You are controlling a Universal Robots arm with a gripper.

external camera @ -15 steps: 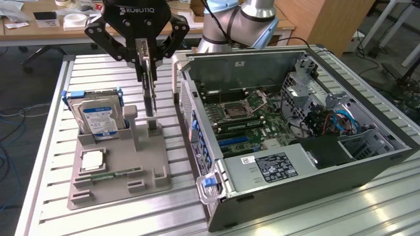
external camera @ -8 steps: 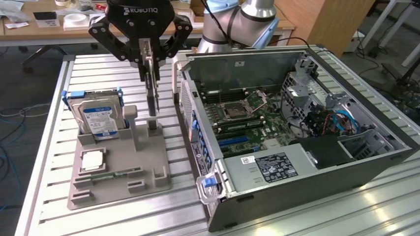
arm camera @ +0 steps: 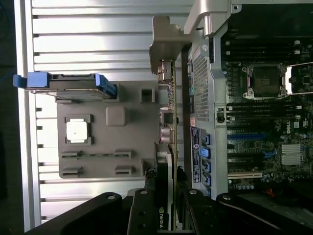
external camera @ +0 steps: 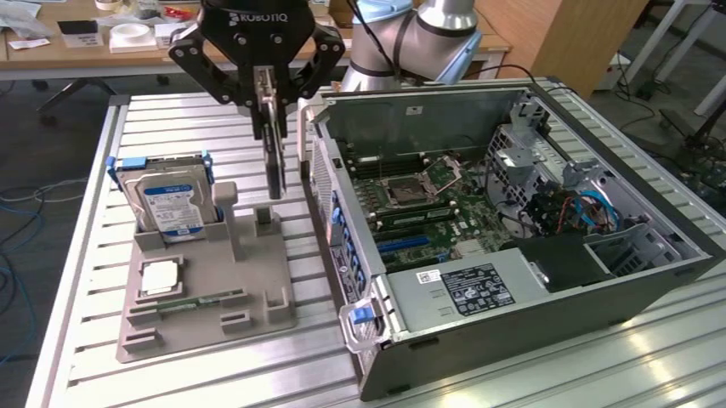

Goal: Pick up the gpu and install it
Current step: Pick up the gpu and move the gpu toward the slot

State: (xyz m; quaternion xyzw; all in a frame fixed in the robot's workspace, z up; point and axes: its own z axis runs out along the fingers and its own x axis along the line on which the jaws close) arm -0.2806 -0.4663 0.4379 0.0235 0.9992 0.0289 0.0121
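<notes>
My pincer [external camera: 265, 92] is clamped on the top edge of the gpu [external camera: 274, 157], so the card hangs edge-down, as a slot would take it. It hangs beside the grey stand [external camera: 193, 297], between the hard drive [external camera: 170, 200] and the open case [external camera: 511, 212], near the case wall. Its lower edge is clear of the stand. My arm [external camera: 437, 25] reaches across from behind the case, wrist pointing straight down.

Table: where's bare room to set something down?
Free: bare table slats beyond the gray fixture, and slats before it toward the near edge. Crowded: the gap between fixture and computer case, where the tool holds the gpu.
</notes>
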